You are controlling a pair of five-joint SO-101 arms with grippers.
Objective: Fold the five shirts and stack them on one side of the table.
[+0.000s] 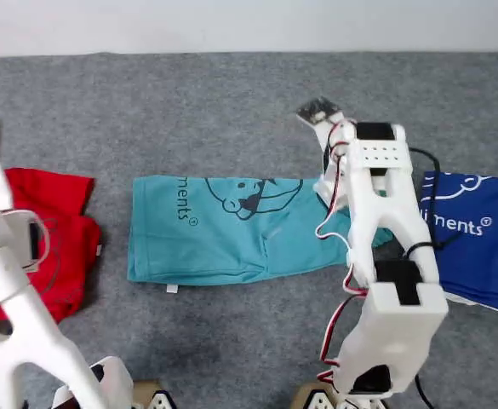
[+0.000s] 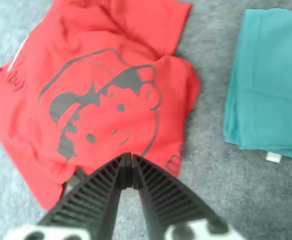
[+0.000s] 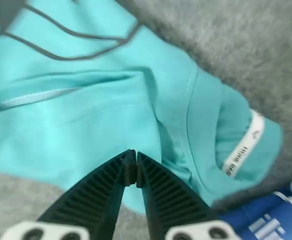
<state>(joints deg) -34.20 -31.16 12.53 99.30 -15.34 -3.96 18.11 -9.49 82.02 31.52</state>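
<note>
I count three shirts on the grey worktop [image 1: 189,111], and the blue one is on a pile. The teal shirt [image 1: 231,230] lies in the middle, folded lengthwise into a long band with its print facing up. By my reckoning it needs a fold across before it is done. The red shirt [image 1: 57,226] sits by the left edge, rumpled and not neatly folded. The blue shirt [image 1: 470,230] lies at the right edge, partly behind an arm, and looks folded. The left fingers [image 2: 128,172] are closed, tips together, over the red shirt's near edge. The right fingers [image 3: 132,167] are closed over the teal shirt's collar end, beside its label. I cannot be sure whether they pinch any cloth. I judge the job well along.
</note>
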